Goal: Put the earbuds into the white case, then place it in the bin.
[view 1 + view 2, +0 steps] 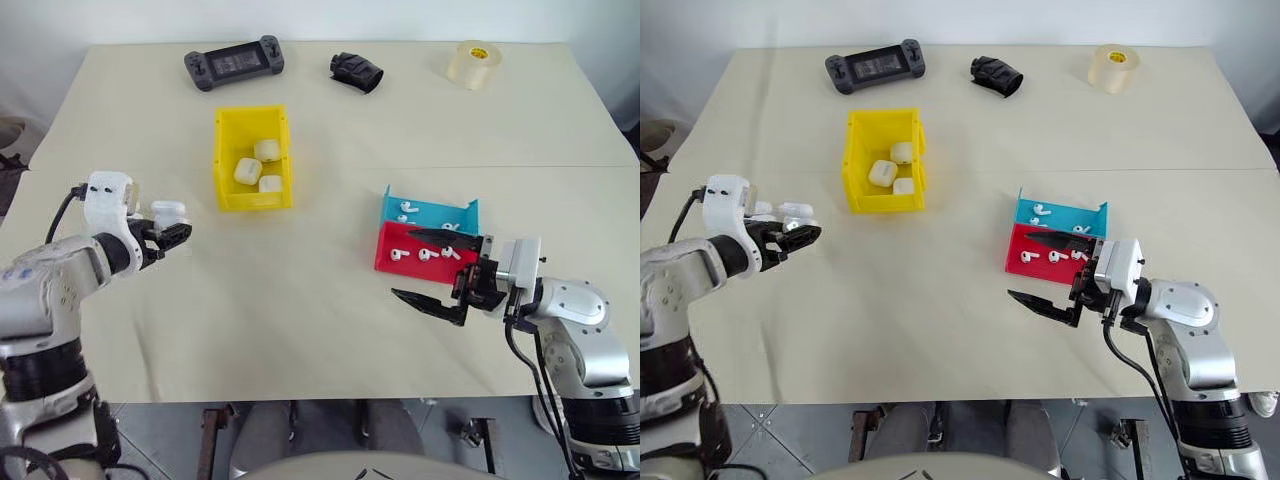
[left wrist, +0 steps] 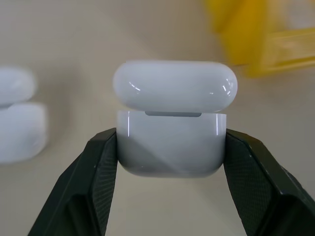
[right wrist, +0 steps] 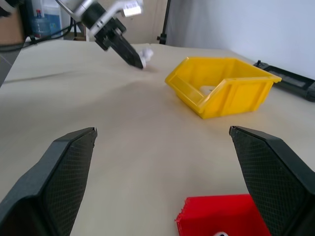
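My left gripper [image 1: 172,235] is shut on a white case [image 2: 172,118], held just above the table at the left with its lid slightly ajar. The black fingers [image 2: 98,182] press on both sides of the case body. The yellow bin [image 1: 225,150] stands to the right of that gripper and farther back, with three white cases [image 1: 257,166] inside. Earbuds [image 1: 427,254] lie in a red tray [image 1: 388,262], and more earbuds [image 1: 405,209] lie in a blue tray [image 1: 470,212] behind it. My right gripper [image 1: 402,263] is open beside the red tray, holding nothing.
Another white case [image 2: 19,128] lies on the table beside my left gripper. Along the far edge sit a black game controller [image 1: 234,63], a crumpled black object [image 1: 356,71] and a roll of tape [image 1: 473,64]. Bare table stretches between the two arms.
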